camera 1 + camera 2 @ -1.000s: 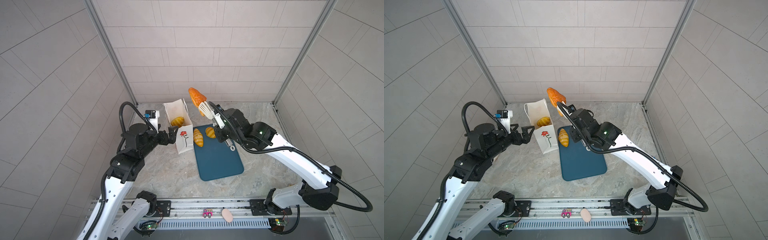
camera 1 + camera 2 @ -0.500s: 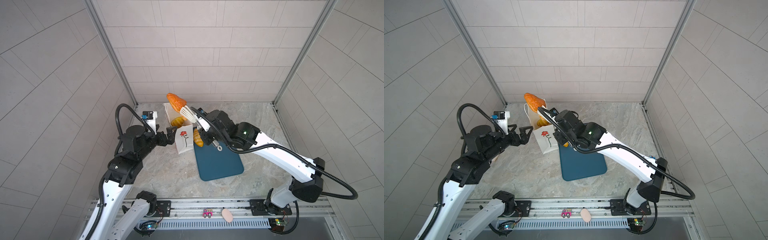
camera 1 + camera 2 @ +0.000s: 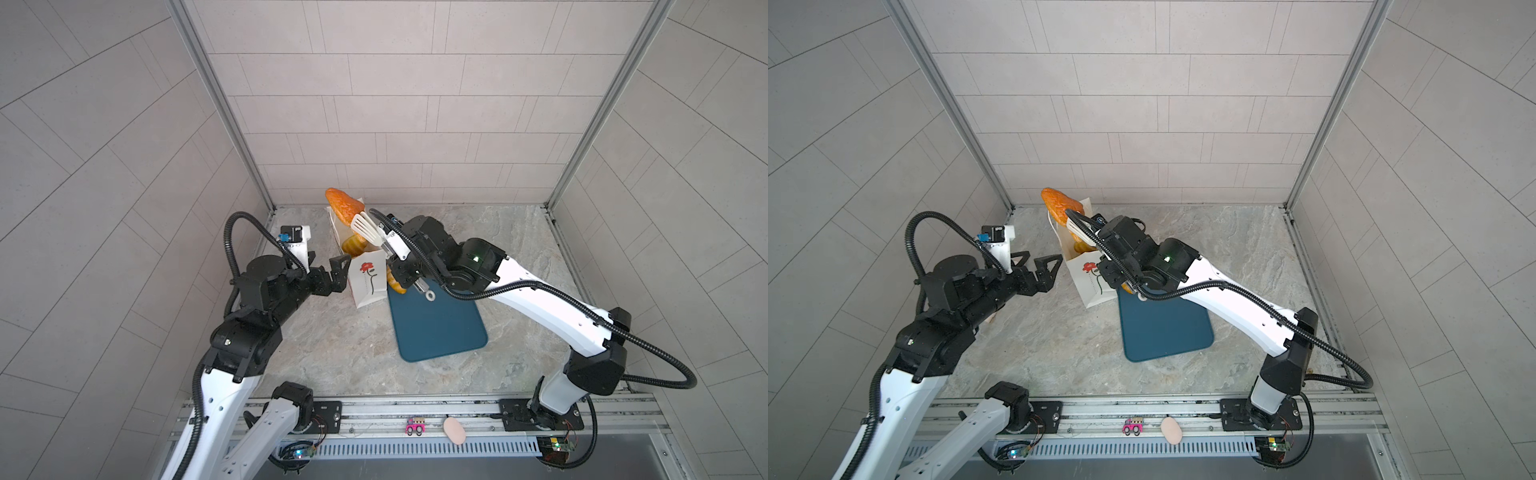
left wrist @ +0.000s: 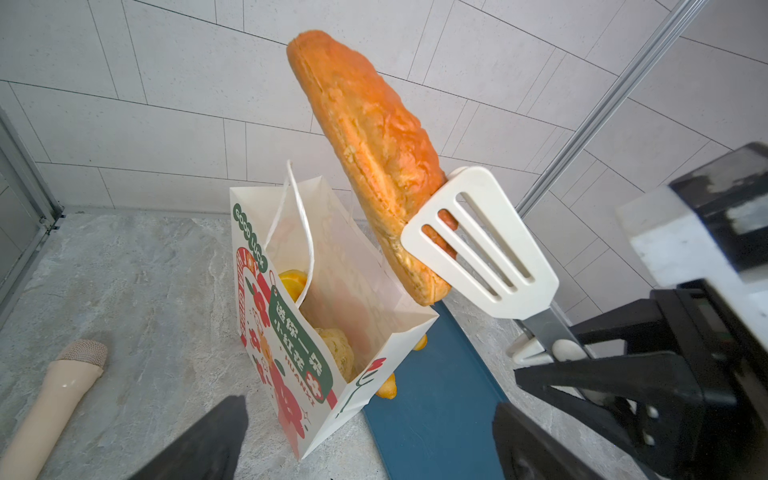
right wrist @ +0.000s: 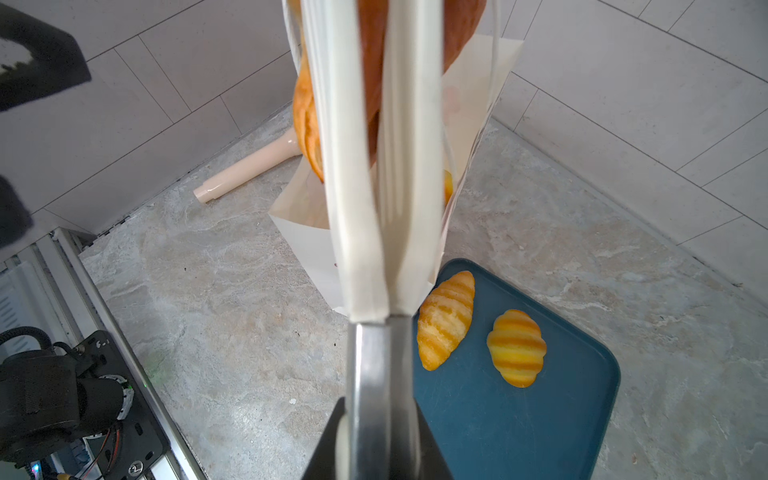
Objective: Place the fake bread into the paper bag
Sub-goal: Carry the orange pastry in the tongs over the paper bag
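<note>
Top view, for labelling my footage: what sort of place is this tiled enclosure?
Probably a robot test cell, not a kitchen: two arms bolted to a metal rail, tiled panel walls, and a toy loaf over a paper bag.

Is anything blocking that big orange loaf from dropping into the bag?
Nothing visible. The loaf, pinched in the tongs, hangs above the bag's open mouth, its lower tip near the rim.

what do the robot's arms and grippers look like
The left arm and right arm have white link shells, black joint housings and looping black corrugated cable conduits. A green light glows on the right arm. The left gripper and right gripper have black triangular-frame fingers.
</note>
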### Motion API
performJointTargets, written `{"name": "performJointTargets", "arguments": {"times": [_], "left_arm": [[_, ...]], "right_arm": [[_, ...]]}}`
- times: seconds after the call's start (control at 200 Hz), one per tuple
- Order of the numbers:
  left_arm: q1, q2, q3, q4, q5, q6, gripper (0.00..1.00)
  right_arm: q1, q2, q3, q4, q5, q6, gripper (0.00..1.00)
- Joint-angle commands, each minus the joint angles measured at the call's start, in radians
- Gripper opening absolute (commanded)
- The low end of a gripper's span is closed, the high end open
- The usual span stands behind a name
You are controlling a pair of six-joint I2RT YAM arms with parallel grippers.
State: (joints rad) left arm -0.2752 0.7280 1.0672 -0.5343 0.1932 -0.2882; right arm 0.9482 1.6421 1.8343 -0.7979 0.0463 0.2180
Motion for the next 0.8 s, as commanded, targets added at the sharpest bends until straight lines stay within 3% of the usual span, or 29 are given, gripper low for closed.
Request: {"name": "performJointTargets", "arguments": {"times": [0.0, 0.305, 0.796], "left_arm": [[0.007, -0.007, -0.018, 0.002, -0.006, 0.001, 1.00], [0.007, -0.013, -0.024, 0.006, -0.005, -0.002, 1.00], [0.007, -0.022, -0.026, -0.002, -0.011, -0.001, 1.00]], "right_arm": [[0.001, -0.086, 0.015, 0.033, 0.064, -0.023, 0.21], [0.037, -0.111, 0.013, 0.088, 0.042, -0.047, 0.21], [0.027, 0.030, 0.059, 0.053, 0.027, 0.007, 0.22]]}}
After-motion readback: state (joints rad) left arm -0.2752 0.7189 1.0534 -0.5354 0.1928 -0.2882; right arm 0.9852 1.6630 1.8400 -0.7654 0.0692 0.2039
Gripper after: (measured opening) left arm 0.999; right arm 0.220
